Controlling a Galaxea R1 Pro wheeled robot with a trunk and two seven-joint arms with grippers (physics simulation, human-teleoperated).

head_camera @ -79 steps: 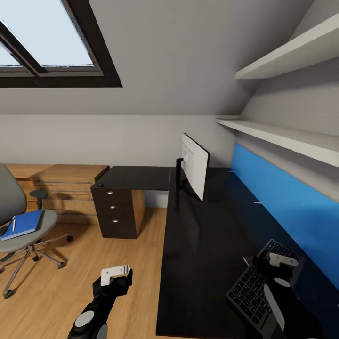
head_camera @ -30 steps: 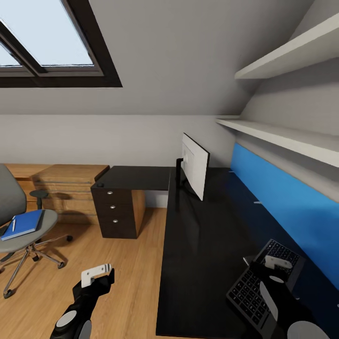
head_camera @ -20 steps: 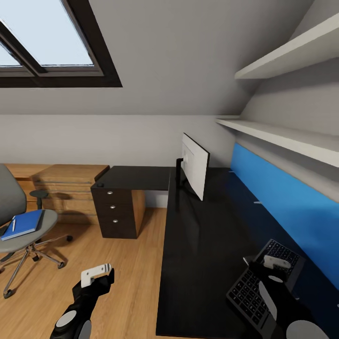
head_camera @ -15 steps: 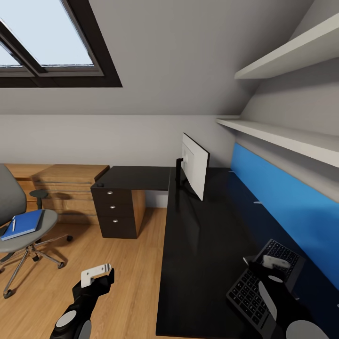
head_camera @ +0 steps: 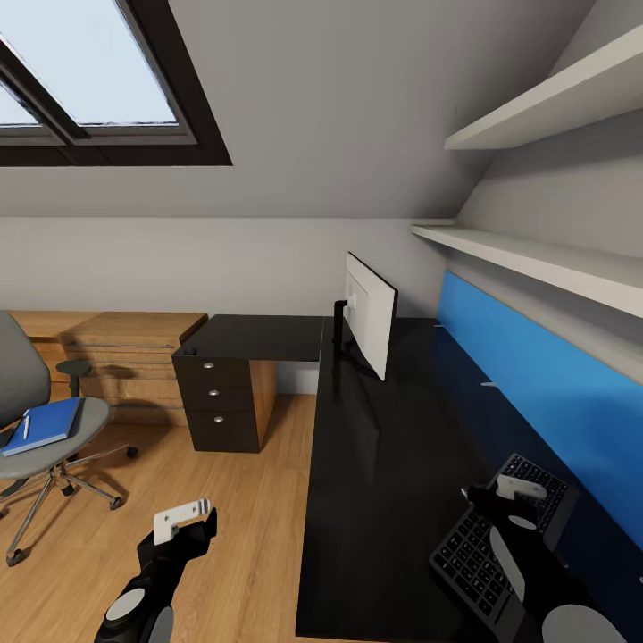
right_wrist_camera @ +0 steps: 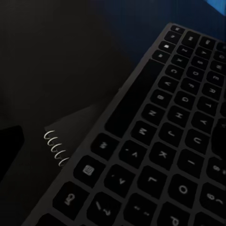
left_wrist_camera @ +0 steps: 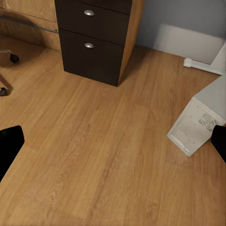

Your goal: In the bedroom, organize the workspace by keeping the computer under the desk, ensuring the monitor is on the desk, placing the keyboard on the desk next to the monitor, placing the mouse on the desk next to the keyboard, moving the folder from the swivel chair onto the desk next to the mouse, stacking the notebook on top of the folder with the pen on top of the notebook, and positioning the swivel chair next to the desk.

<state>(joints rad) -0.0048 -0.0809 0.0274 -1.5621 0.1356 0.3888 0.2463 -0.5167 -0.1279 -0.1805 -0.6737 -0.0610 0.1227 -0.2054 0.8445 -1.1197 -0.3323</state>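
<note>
Head view shows the right tool [head_camera: 511,496] just above the slim grey keyboard with dark keys [head_camera: 489,543] on the glossy black counter [head_camera: 375,464]; I cannot tell its grip. Left tool [head_camera: 183,521] hangs spread wide over the wood plank floor [left_wrist_camera: 103,155], near the light grey boxy computer [left_wrist_camera: 197,125].

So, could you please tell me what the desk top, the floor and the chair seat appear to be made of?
The desk top looks like glossy black laminate or glass: it mirrors the monitor faintly. The floor looks like warm, satin-finished wood planks, with visible grain and seams. The swivel chair seat looks like matte grey padded fabric, though its weave is too small to tell.
</note>
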